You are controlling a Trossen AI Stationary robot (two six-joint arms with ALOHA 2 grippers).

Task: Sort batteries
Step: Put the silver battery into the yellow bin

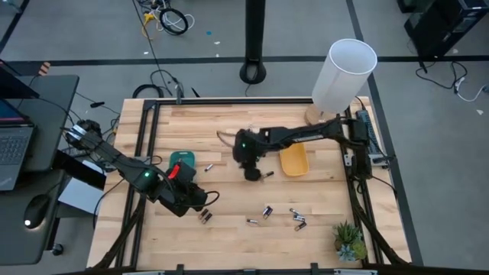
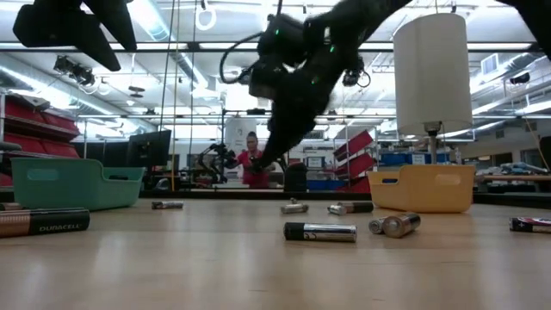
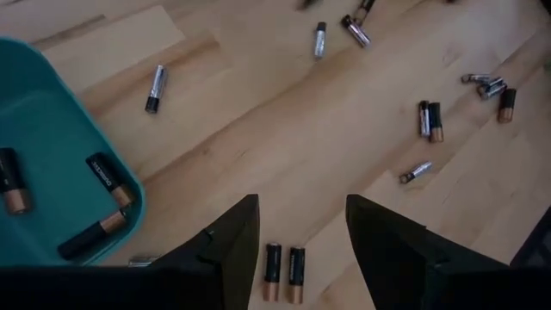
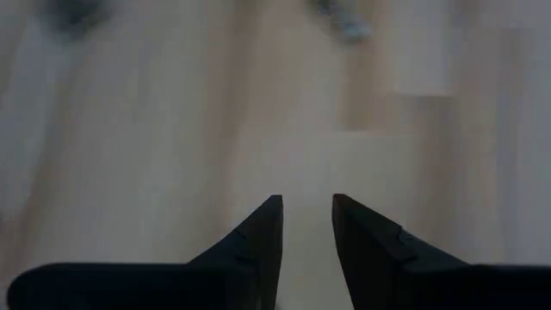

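Small dark and silver batteries [image 1: 267,211] lie scattered on wood.

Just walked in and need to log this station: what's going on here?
Two robot arms are sorting batteries scattered on a wooden table. The left gripper hovers open over a pair of copper-tipped cells beside the green tray, which already holds three cells. The right gripper hangs above bare wood near the yellow tray, jaws apart, nothing between them. Several batteries still lie loose.
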